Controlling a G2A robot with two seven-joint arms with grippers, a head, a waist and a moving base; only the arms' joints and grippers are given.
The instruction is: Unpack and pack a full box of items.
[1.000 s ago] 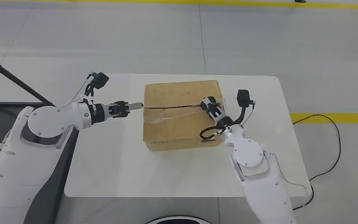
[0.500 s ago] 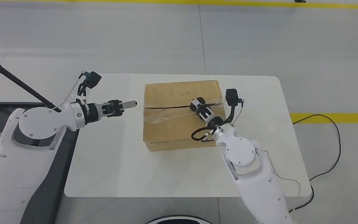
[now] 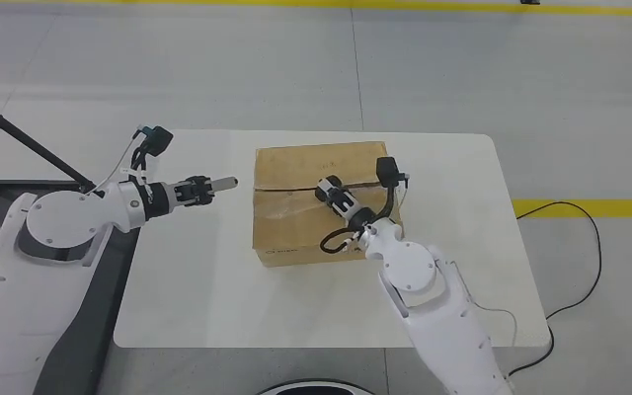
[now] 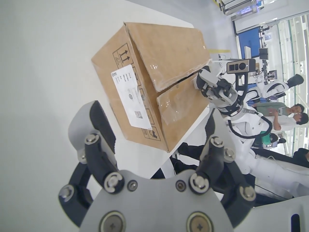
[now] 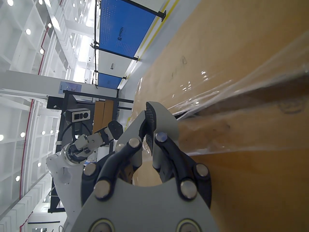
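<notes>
White table (image 3: 444, 296) stands on a pale grey floor marked with yellow lines. On top of the cardboard box (image 3: 296, 229), the right gripper (image 5: 147, 112) lies low against the centre seam, about midway along it. Its fingers are pressed together at the tips. Wrinkled clear tape (image 5: 229, 85) runs along the seam right up to those tips, but I cannot tell whether any of it is pinched between them. The two top flaps sit slightly apart there, leaving a dark slit.

The left gripper (image 3: 227, 183) hovers over the bare table between the table's left edge and the box. It is level with the seam, near the box's left side but not touching it. Its fingers are spread wide and hold nothing.

The box stands upright at the middle of the table, nearer the far edge than the near one. A white label (image 4: 130, 95) is on the side facing the left gripper.
</notes>
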